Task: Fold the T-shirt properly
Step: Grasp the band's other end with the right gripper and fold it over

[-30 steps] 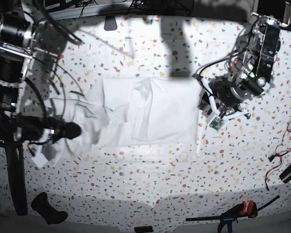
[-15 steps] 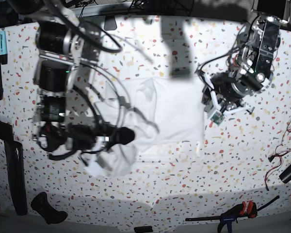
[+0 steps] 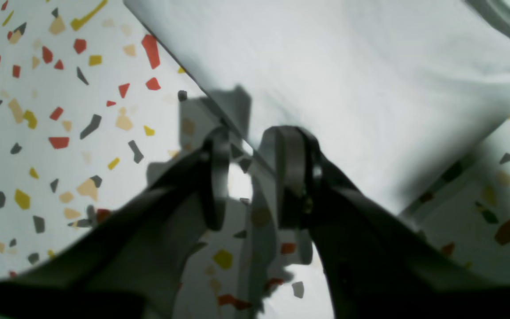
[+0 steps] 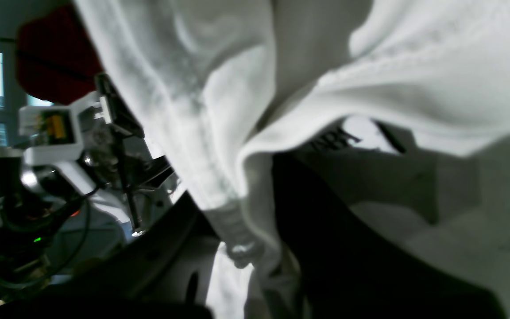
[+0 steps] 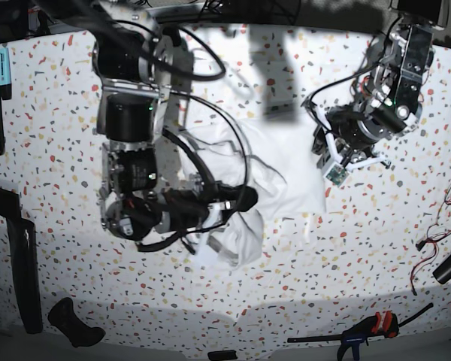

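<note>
While the left wrist view shows the left pincer with a narrow gap between its jaws, gripping nothing, it sits at the edge of the T-shirt on the counter. The right wrist view shows the right pincer clamped on bunched T-shirt cloth. The base view shows the T-shirt mid-counter, its left part lifted and crumpled by the right pincer.

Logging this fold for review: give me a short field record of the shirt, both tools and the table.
shirt: white, partly folded, one side lifted off the table
right tool: shut on shirt, carrying cloth over the folded part
left tool: jaws apart, empty, at the shirt's edge
table: speckled terrazzo
</note>
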Controlling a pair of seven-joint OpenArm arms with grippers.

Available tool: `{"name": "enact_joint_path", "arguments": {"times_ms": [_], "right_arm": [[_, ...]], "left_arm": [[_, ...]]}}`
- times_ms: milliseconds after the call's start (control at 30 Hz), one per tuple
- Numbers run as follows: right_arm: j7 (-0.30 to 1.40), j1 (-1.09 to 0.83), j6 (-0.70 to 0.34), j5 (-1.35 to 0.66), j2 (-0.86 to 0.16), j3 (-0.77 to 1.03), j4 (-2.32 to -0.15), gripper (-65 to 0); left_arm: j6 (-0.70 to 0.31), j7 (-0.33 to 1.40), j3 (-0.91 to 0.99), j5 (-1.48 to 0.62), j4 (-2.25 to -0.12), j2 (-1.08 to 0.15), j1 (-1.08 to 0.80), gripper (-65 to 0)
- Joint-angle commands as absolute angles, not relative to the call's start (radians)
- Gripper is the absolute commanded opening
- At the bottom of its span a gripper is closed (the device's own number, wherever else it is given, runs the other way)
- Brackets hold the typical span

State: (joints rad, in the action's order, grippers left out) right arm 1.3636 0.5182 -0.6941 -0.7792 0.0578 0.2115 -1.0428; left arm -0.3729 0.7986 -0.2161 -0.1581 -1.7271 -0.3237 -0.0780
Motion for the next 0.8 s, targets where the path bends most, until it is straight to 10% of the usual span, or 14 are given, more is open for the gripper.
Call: {"name": "enact_joint_path", "arguments": {"times_ms": [0, 267, 467, 767], "right_arm": [[1.354, 0.551, -0.698, -0.806, 0.074, 0.193, -1.06, -65.0], [1.355, 0.551, -0.698, -0.778, 0.125, 0.071, -1.06, -65.0], [1.355, 0.552, -0.698, -0.76, 0.151, -0.003, -1.06, -37.4], [1.356, 0.553, -0.698, -0.762, 0.157, -0.014, -1.06, -37.0]], "left_arm": [[-0.374, 0.783, -0.211, -0.169, -1.74, -0.33, -0.067, -47.6], [-0.373, 0.783, -0.211, -0.17, -1.74, -0.33, -0.067, -47.6], [-0.374, 0.784, -0.211, -0.191, -1.74, -0.33, -0.067, -47.6], [-0.374, 0.867, -0.211, -0.157, -1.741, -0.331, -0.064, -47.6]]}}
